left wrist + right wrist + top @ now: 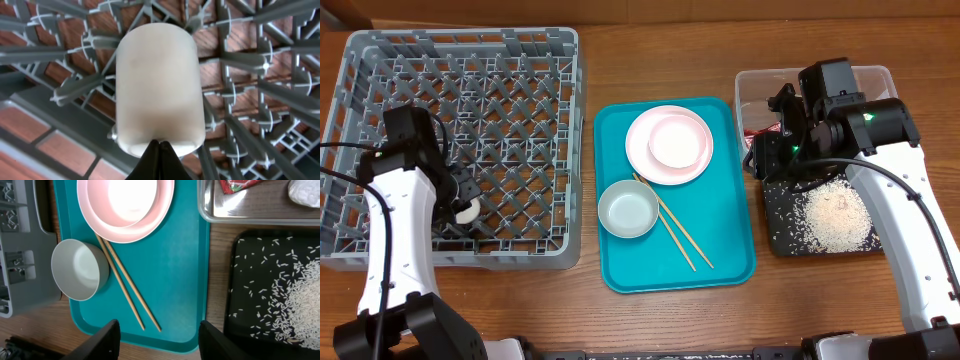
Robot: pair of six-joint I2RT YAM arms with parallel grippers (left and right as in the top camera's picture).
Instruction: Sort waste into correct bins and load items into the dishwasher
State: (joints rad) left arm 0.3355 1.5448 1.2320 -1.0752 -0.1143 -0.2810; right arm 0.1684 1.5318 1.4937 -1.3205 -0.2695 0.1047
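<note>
My left gripper [159, 146] is shut on the rim of the small white cup [159, 85], which lies among the pegs of the grey dish rack [380, 60]; the cup also shows in the overhead view [468, 210]. My right gripper [160, 340] is open and empty, near the right edge of the teal tray [175, 270]. The tray holds a pale pink plate [642, 160] with a small pale pink bowl [678, 140] on it, a metal bowl [628, 210] and wooden chopsticks [678, 228]. The clear tub [880, 78] holds the red-and-white wrapper [235, 185] and the white scrap [305, 191]. Rice [835, 220] lies in the black tray [782, 235].
The dish rack fills the left of the table. The teal tray [730, 250] lies in the middle, between rack and bins. The clear tub is behind the black tray at the right. Bare wood shows along the table's front edge.
</note>
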